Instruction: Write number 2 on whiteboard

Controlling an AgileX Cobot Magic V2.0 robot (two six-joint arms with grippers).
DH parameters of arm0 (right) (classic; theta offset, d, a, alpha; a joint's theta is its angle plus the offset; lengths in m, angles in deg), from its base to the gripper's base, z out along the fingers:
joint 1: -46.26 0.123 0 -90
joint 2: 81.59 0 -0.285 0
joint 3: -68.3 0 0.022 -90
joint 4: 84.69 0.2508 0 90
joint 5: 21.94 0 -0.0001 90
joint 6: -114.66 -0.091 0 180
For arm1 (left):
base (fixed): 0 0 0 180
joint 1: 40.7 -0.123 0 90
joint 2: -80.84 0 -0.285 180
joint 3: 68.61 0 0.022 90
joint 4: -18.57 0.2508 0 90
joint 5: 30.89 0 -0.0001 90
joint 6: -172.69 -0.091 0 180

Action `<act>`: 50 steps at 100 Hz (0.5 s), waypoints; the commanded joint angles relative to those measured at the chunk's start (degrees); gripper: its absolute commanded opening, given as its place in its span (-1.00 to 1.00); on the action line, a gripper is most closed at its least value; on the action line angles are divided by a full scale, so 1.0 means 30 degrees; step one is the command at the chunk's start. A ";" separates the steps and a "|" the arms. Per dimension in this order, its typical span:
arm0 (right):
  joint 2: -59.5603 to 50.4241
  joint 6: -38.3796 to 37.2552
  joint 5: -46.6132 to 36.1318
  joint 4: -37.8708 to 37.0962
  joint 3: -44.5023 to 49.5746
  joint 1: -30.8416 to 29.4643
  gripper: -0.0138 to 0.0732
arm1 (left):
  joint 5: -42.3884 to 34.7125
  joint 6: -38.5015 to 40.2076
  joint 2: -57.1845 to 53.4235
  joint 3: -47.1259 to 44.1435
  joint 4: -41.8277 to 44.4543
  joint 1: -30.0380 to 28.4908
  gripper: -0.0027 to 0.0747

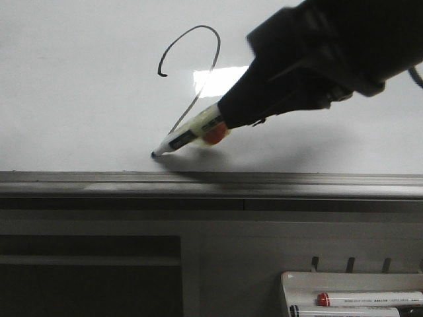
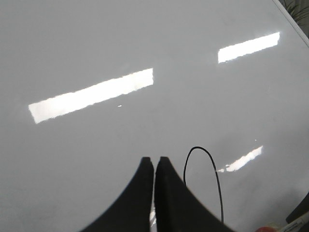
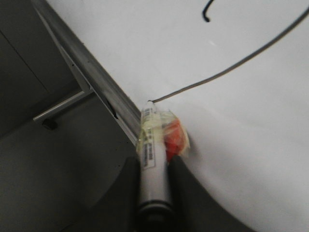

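Note:
The whiteboard (image 1: 79, 86) is glossy white with a grey rail (image 1: 198, 183) along its near edge. The thin black line of the number 2 (image 1: 198, 30) shows a hooked top and a slanted stroke running down to the marker tip. My right gripper (image 1: 228, 119) is shut on a white marker (image 1: 188, 135) wrapped in yellowish tape with an orange piece. The marker tip touches the board just above the rail. In the right wrist view the marker (image 3: 153, 159) sits between the fingers of the right gripper (image 3: 155, 164), and the line (image 3: 231, 67) ends at its tip. My left gripper (image 2: 155, 160) hovers shut over the board beside the line's curve (image 2: 212, 166).
A small white marker tray (image 1: 297, 281) with a red-capped marker (image 1: 370, 298) hangs below the board at the lower right. Bright light reflections (image 2: 91, 94) lie on the board. The right arm's dark body (image 1: 330, 46) covers the board's upper right.

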 commanded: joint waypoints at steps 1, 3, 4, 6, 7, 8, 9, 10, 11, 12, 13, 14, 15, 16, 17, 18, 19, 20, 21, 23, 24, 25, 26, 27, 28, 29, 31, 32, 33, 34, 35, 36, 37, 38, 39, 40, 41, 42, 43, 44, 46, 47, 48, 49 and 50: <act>-0.0135 -0.0025 -0.1972 0.0053 -0.0610 0.0304 -0.84 | -0.1531 0.0156 -0.0011 0.0585 -0.0209 -0.0024 -0.98; -0.0198 -0.0025 -0.1972 0.0053 -0.0610 0.0265 -0.84 | -0.1531 0.0156 -0.0011 0.0585 -0.0209 -0.0024 -0.98; -0.0259 -0.0025 -0.1972 0.0053 -0.0610 0.0211 -0.84 | -0.1531 0.0156 -0.0011 0.0585 -0.0209 -0.0024 -0.98; -0.0351 -0.0025 -0.1972 0.0053 -0.0610 0.0123 -0.84 | -0.1531 0.0156 -0.0011 0.0585 -0.0209 -0.0024 -0.98; -0.0403 -0.0025 -0.1972 0.0053 -0.0610 0.0084 -0.84 | -0.1531 0.0156 -0.0011 0.0585 -0.0209 -0.0024 -0.98; -0.0503 -0.0025 -0.1932 0.0053 -0.0569 -0.0001 -0.84 | -0.1531 0.0156 -0.0011 0.0585 -0.0209 -0.0024 -0.98; -0.0549 -0.0025 -0.1932 0.0053 -0.0569 -0.0045 -0.84 | -0.1531 0.0156 -0.0011 0.0585 -0.0209 -0.0024 -0.98; -0.0601 -0.0025 -0.1886 0.0053 -0.0539 -0.0092 -0.84 | -0.1531 0.0156 -0.0011 0.0585 -0.0209 -0.0024 -0.98; -0.0713 -0.0025 -0.1884 0.0053 -0.0499 -0.0192 -0.84 | -0.1531 0.0156 -0.0011 0.0585 -0.0209 -0.0024 -0.98; -0.0778 -0.0025 -0.1884 0.0053 -0.0447 -0.0243 -0.84 | -0.1531 0.0156 -0.0011 0.0585 -0.0209 -0.0024 -0.98; -0.0914 -0.0025 -0.1884 0.0053 -0.0439 -0.0347 -0.84 | -0.1531 0.0156 -0.0011 0.0585 -0.0209 -0.0024 -0.98; -0.0983 -0.0025 -0.1884 0.0053 -0.0401 -0.0400 -0.84 | -0.1531 0.0156 -0.0011 0.0585 -0.0209 -0.0024 -0.98; -0.1122 -0.0025 -0.1884 0.0053 -0.0328 -0.0513 -0.84 | -0.1531 0.0156 -0.0011 0.0585 -0.0209 -0.0024 -0.98; -0.1193 -0.0025 -0.1884 0.0053 -0.0319 -0.0573 -0.84 | -0.1531 0.0156 -0.0011 0.0585 -0.0209 -0.0024 -0.98; -0.1263 -0.0025 -0.1884 0.0015 -0.0226 -0.0636 -0.84 | -0.1531 0.0156 -0.0011 0.0585 -0.0209 -0.0024 -0.98; -0.1405 -0.0025 -0.1884 0.0014 -0.0185 -0.0774 -0.84 | -0.1531 0.0156 -0.0011 0.0585 -0.0209 -0.0024 -0.98; -0.1476 -0.0025 -0.1847 -0.0025 -0.0087 -0.0846 -0.84 | -0.1531 0.0156 -0.0011 0.0585 -0.0209 -0.0024 -0.98; -0.1631 -0.0025 -0.1852 -0.0081 -0.0038 -0.0997 -0.84 | -0.1531 0.0156 -0.0011 0.0585 -0.0209 -0.0024 -0.98; -0.1711 -0.0025 -0.1852 -0.0083 0.0011 -0.1074 -0.84 | -0.1531 0.0156 -0.0011 0.0585 -0.0209 -0.0024 -0.98; -0.2019 -0.0025 -0.1807 -0.0083 0.0236 -0.1404 -0.84 | -0.1531 0.0156 -0.0011 0.0585 -0.0209 -0.0024 -0.98; -0.2019 -0.0025 -0.1763 -0.0083 0.0304 -0.1404 -0.84 | -0.1531 0.0156 -0.0011 0.0585 -0.0209 -0.0024 -0.98; -0.2160 -0.0025 -0.1754 -0.0083 0.0372 -0.1585 -0.84 | -0.1531 0.0156 -0.0011 0.0585 -0.0209 -0.0024 -0.98; -0.2230 -0.0025 -0.1679 -0.0083 0.0501 -0.1678 -0.84 | -0.1531 0.0156 -0.0011 0.0585 -0.0209 -0.0024 -0.98; -0.2378 -0.0025 -0.1641 -0.0083 0.0571 -0.1860 -0.84 | -0.1531 0.0156 -0.0011 0.0585 -0.0209 -0.0024 -0.98; -0.2453 -0.0025 -0.1542 -0.0083 0.0642 -0.1954 -0.84 | -0.1531 0.0156 -0.0011 0.0585 -0.0209 -0.0024 -0.98; -0.2593 -0.0025 -0.1493 -0.0083 0.0796 -0.2153 -0.84 | -0.1531 0.0156 -0.0011 0.0585 -0.0209 -0.0024 -0.98; -0.2734 -0.0025 -0.1288 -0.0083 0.1021 -0.2355 -0.84 | -0.1531 0.0156 -0.0011 0.0585 -0.0209 -0.0024 -0.98; -0.2861 -0.0025 -0.1210 -0.0083 0.1100 -0.2568 -0.84 | -0.1531 0.0156 -0.0011 0.0585 -0.0209 -0.0024 -0.98; -0.2922 -0.0055 -0.1056 -0.0083 0.1255 -0.2676 -0.84 | -0.1531 0.0156 -0.0011 0.0585 -0.0209 -0.0024 -0.98; -0.3037 -0.0098 -0.0981 -0.0083 0.1334 -0.2891 -0.84 | -0.1531 0.0156 -0.0011 0.0585 -0.0209 -0.0024 -0.98; -0.3099 -0.0186 -0.0838 -0.0083 0.1413 -0.2997 -0.84 | -0.1531 0.0156 -0.0011 0.0585 -0.0209 -0.0024 -0.98; -0.3202 -0.0238 -0.0787 -0.0083 0.1570 -0.3211 -0.84 | -0.1531 0.0156 -0.0011 0.0585 -0.0209 -0.0024 -0.98; -0.3252 -0.0287 -0.0733 -0.0083 0.1652 -0.3315 -0.84 | -0.1531 0.0156 -0.0011 0.0585 -0.0209 -0.0024 -0.98; -0.3302 -0.0404 -0.0608 -0.0083 0.1811 -0.3419 -0.84 | -0.1531 0.0156 -0.0011 0.0585 -0.0209 -0.0024 -0.98; -0.3392 -0.0447 -0.0547 -0.0083 0.1891 -0.3621 -0.84 | -0.1531 0.0156 -0.0011 0.0585 -0.0209 -0.0024 -0.98; -0.3440 -0.0544 -0.0433 -0.0083 0.2045 -0.3718 -0.84 | -0.1531 0.0156 -0.0011 0.0585 -0.0209 -0.0024 -0.98; -0.3527 -0.0580 -0.0370 -0.0083 0.2117 -0.3909 -0.84 | -0.1531 0.0156 -0.0011 0.0585 -0.0209 -0.0024 -0.98; -0.3567 -0.0679 -0.0248 -0.0083 0.2190 -0.4002 -0.84 | -0.1531 0.0156 -0.0011 0.0585 -0.0209 -0.0024 -0.98; -0.3643 -0.0727 -0.0194 -0.0083 0.2341 -0.4179 -0.84 | -0.1531 0.0156 -0.0011 0.0585 -0.0209 -0.0024 -0.98; -0.3681 -0.0727 -0.0145 -0.0083 0.2410 -0.4263 -0.84 | -0.1531 0.0156 -0.0011 0.0585 -0.0209 -0.0024 -0.98; -0.3796 -0.0831 0.0010 -0.0083 0.2611 -0.4485 -0.84 | -0.1531 0.0156 -0.0011 0.0585 -0.0209 -0.0024 -0.98; -0.3833 -0.0880 0.0098 -0.0083 0.2734 -0.4548 -0.84 | -0.1531 0.0156 -0.0011 0.0585 -0.0209 -0.0024 -0.98; -0.3892 -0.0880 0.0139 -0.0083 0.2791 -0.4660 -0.84 | -0.1531 0.0156 -0.0011 0.0585 -0.0209 -0.0024 -0.98; -0.3897 -0.0880 0.0231 -0.0083 0.2843 -0.4710 -0.84 | -0.1531 0.0156 -0.0011 0.0585 -0.0209 -0.0024 -0.98; -0.3932 -0.0880 0.0275 -0.0083 0.2943 -0.4787 -0.84 | -0.1531 0.0156 -0.0011 0.0585 -0.0209 -0.0024 -0.98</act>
